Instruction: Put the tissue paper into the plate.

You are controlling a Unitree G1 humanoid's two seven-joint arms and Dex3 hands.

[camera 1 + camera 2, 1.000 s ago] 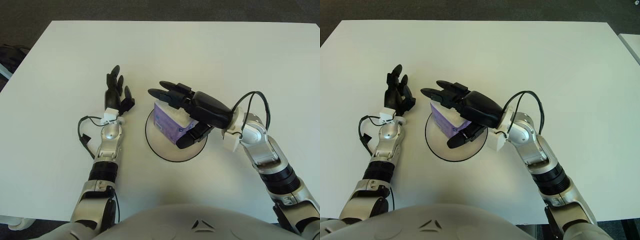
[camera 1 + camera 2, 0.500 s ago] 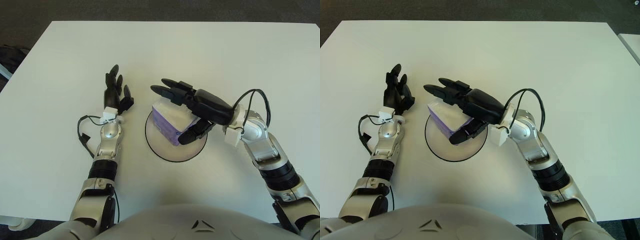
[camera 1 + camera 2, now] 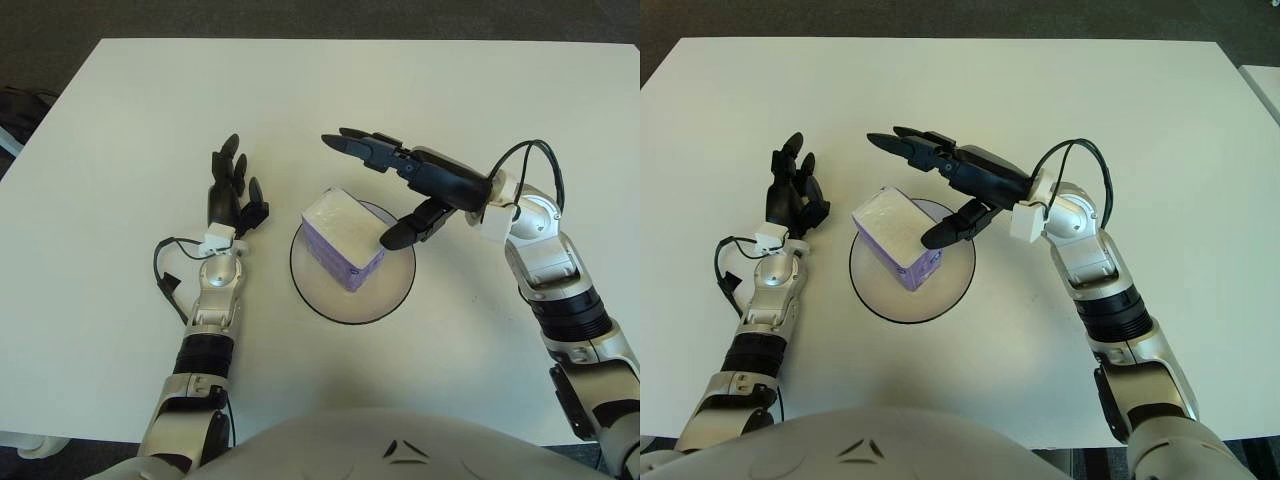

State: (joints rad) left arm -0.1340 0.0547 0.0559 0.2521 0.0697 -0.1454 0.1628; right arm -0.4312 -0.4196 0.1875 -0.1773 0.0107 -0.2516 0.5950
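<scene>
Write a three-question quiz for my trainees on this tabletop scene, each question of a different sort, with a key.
1. True or false: the tissue pack lies on the plate.
2. Which hand has its fingers spread just above and to the right of the pack? A) left hand B) right hand
3. Fill in: the left hand shows to the ____ of the plate.

Key:
1. True.
2. B; it holds nothing.
3. Left, over the white table.

Purple-and-white tissue paper pack (image 3: pixel 343 238) lies flat on the round plate (image 3: pixel 330 300).
</scene>
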